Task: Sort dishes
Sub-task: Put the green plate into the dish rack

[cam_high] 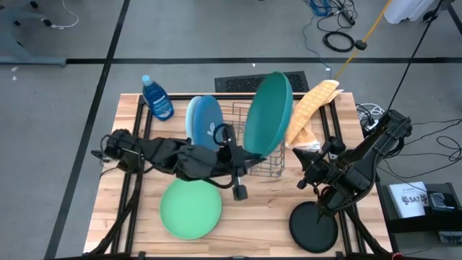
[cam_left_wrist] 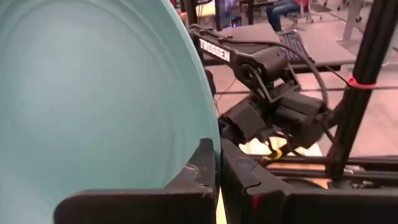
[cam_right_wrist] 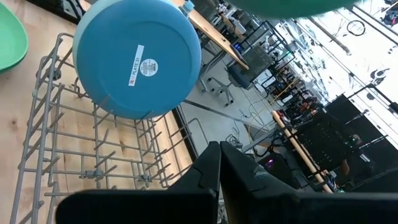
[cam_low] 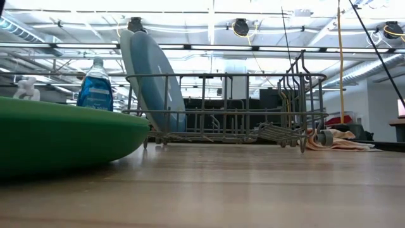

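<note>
The left end effector (cam_high: 238,155) was clamped on the rim of the teal plate (cam_high: 268,114), holding it on edge above the rack (cam_high: 260,148); in its wrist view both fingers (cam_left_wrist: 205,163) pinched the plate's edge. Held upright like that, the plate was probably meant to drop between the rack's wires. The blue plate (cam_high: 204,121) already stood on edge in the rack, leaning toward the soap bottle (cam_high: 157,97), which suggests the slots hold the plates vertical. The green plate (cam_high: 190,209) lay flat on the table (cam_high: 267,209) near the front, under the left arm, and the black plate (cam_high: 313,227) lay flat at the front right corner, both seemingly not yet sorted. The right end effector (cam_high: 312,175) hung closed and empty just beside the rack's right end, above the table, apparently waiting. A yellow cloth (cam_high: 310,108) lay behind it.
</note>
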Robot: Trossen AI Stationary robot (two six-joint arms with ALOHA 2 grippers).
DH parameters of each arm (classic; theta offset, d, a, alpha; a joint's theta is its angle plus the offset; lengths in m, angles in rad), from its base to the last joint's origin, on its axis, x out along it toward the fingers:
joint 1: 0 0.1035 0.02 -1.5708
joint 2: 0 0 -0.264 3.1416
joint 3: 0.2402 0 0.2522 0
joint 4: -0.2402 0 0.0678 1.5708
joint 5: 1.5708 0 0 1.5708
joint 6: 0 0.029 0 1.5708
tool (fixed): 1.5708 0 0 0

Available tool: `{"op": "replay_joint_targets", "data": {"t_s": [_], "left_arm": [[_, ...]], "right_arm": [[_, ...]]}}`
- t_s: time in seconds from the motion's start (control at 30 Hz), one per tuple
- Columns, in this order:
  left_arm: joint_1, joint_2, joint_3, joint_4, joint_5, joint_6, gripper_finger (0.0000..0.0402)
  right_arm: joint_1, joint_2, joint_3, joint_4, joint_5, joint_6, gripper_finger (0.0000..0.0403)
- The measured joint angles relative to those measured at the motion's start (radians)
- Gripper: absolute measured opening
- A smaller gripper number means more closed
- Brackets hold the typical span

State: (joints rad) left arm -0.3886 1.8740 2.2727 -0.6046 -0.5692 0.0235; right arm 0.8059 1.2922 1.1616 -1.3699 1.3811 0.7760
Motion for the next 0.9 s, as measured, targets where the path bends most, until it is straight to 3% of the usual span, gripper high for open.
{"op": "replay_joint_targets", "data": {"t_s": [0.27, 0.43, 0.67, 0.8, 0.9], "left_arm": [[0.035, -0.045, -0.272, 0.248, 0.084, -0.021, 0.0], [0.061, -0.194, -0.612, 0.461, 0.096, -0.119, 0.0], [0.097, -0.419, -1.126, 0.927, 0.114, -0.226, 0.0], [0.134, -0.464, -1.312, 1.069, 0.09, -0.319, 0.0], [0.159, -0.469, -1.383, 1.142, 0.091, -0.361, 0.0]], "right_arm": [[0.001, 0.0, 0.0, 0.017, -0.027, -0.013, 0.0], [0.001, 0.0, 0.0, 0.023, -0.049, -0.013, 0.0], [0.001, 0.0, 0.0, 0.039, -0.051, -0.027, 0.0], [-0.001, 0.0, 0.0, 0.06, -0.044, -0.056, 0.0], [-0.001, 0.0, 0.0, 0.064, -0.023, -0.064, 0.0]]}}
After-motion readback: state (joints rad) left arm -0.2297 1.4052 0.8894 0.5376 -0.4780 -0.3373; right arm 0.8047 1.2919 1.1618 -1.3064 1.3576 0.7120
